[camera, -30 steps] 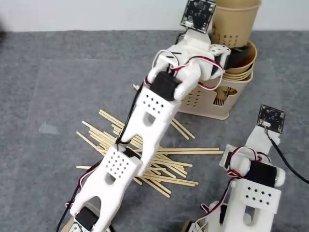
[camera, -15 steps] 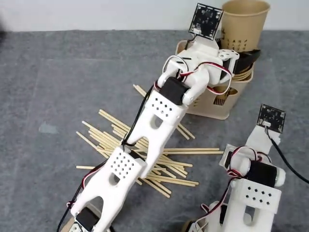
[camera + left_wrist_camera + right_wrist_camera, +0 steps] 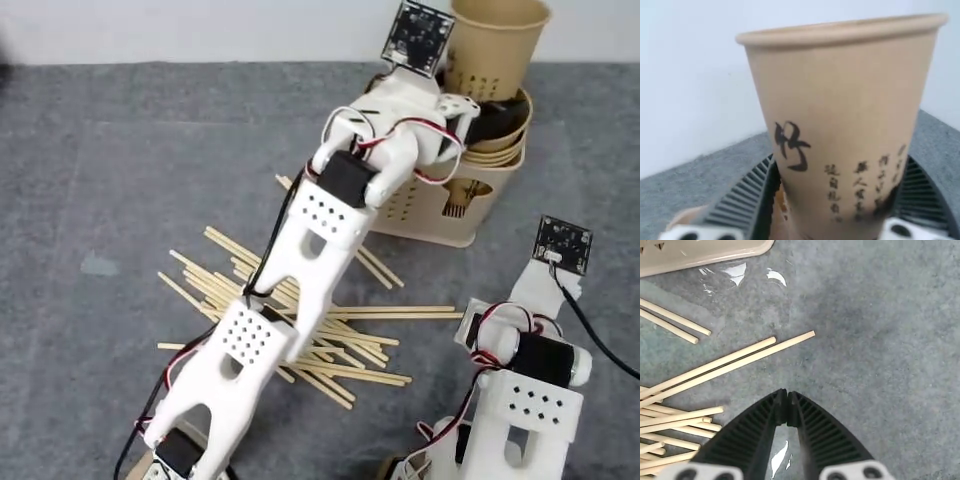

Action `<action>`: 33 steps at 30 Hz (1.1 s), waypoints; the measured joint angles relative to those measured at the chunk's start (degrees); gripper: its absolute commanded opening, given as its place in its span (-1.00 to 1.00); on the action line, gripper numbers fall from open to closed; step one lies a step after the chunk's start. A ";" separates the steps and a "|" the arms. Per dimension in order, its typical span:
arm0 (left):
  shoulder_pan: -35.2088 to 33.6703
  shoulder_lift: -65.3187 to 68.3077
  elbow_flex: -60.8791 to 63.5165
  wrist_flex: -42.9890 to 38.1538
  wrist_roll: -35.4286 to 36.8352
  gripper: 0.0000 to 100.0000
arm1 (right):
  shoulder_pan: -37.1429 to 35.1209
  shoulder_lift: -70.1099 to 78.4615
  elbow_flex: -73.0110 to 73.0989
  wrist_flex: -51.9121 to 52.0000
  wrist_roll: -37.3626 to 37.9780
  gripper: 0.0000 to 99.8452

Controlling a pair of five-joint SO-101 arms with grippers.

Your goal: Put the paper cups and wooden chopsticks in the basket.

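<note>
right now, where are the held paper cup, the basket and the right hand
paper cup (image 3: 840,130), left wrist view, side wall
basket (image 3: 432,220), high view, front wall
right hand (image 3: 787,396), right wrist view, between fingertips

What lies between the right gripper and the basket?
In the right wrist view, wooden chopsticks lie on the grey mat between the shut right gripper and the basket: a pair close to the tips, two more ends nearer the basket.

High view: overhead, far, over table (image 3: 90,150). Left wrist — close, level. Right wrist — close, downward; chopsticks (image 3: 715,362) shared with high.
</note>
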 measured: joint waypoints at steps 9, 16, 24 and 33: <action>-0.18 4.40 0.00 -9.41 0.00 -0.33 | 0.00 0.00 0.00 0.00 0.00 -0.98; -0.53 5.71 0.00 -12.40 0.00 -0.32 | 0.00 0.00 0.00 0.00 0.00 -0.98; -0.44 5.71 0.00 -7.47 0.00 -0.32 | 0.00 0.00 0.00 0.00 0.00 -0.98; -0.62 4.40 0.00 0.26 0.26 -0.03 | 0.00 0.00 0.00 0.00 0.00 -0.98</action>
